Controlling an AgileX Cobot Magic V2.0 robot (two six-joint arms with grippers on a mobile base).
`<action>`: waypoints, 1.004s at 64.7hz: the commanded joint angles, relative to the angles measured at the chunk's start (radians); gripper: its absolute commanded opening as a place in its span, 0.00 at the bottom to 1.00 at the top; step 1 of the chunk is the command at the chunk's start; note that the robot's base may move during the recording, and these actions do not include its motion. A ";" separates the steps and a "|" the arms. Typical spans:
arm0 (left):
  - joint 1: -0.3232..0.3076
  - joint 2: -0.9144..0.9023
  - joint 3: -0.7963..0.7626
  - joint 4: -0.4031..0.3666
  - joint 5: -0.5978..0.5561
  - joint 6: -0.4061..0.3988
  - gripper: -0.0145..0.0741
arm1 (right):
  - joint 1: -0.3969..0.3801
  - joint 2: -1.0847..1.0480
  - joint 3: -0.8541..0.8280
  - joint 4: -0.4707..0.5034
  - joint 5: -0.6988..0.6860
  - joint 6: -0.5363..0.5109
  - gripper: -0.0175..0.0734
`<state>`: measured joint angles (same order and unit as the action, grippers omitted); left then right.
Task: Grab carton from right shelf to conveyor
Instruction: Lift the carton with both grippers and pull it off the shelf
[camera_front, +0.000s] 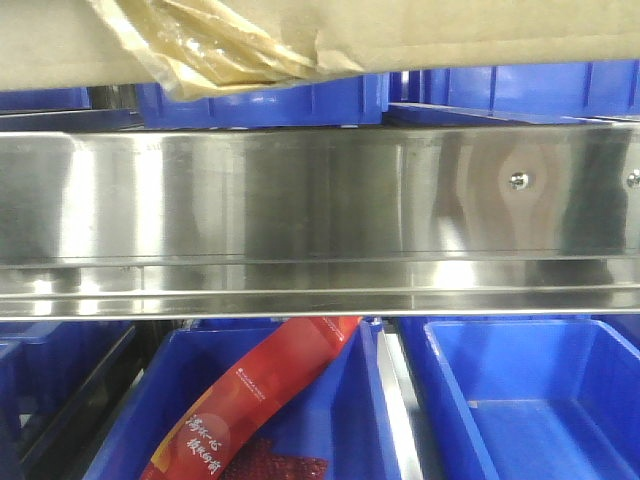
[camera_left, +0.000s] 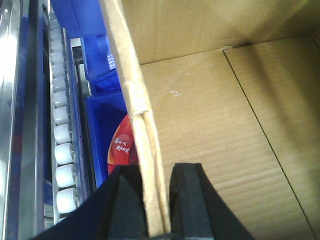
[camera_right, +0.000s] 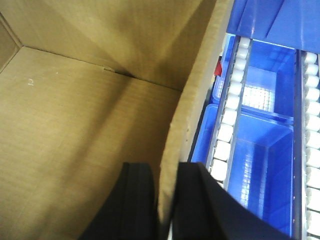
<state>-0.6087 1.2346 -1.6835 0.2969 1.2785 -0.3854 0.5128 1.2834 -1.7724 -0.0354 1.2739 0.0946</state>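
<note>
Clamping one carton (camera_left: 210, 125) wall tight in the left gripper (camera_left: 156, 172), opposite wall in the right gripper (camera_right: 165, 172). Holding it just above the right shelf (camera_front: 300, 210) rail, over blue bins (camera_front: 520, 390).

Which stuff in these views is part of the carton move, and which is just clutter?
Job: carton; left gripper and right gripper, each clamped on a carton wall; right shelf. Conveyor not in view.
Lying about: blue bins; red snack packet; white rollers.
</note>
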 joint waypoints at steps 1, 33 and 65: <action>-0.015 -0.014 -0.004 -0.040 -0.057 0.013 0.15 | 0.007 -0.005 -0.005 0.028 -0.053 -0.022 0.12; -0.015 -0.014 -0.004 -0.040 -0.057 0.013 0.15 | 0.007 -0.005 -0.005 0.028 -0.053 -0.022 0.12; -0.015 -0.014 -0.004 -0.040 -0.057 0.013 0.15 | 0.007 0.004 -0.005 0.028 -0.053 -0.022 0.12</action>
<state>-0.6087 1.2325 -1.6827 0.3006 1.2785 -0.3854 0.5137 1.2955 -1.7724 -0.0354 1.2718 0.0946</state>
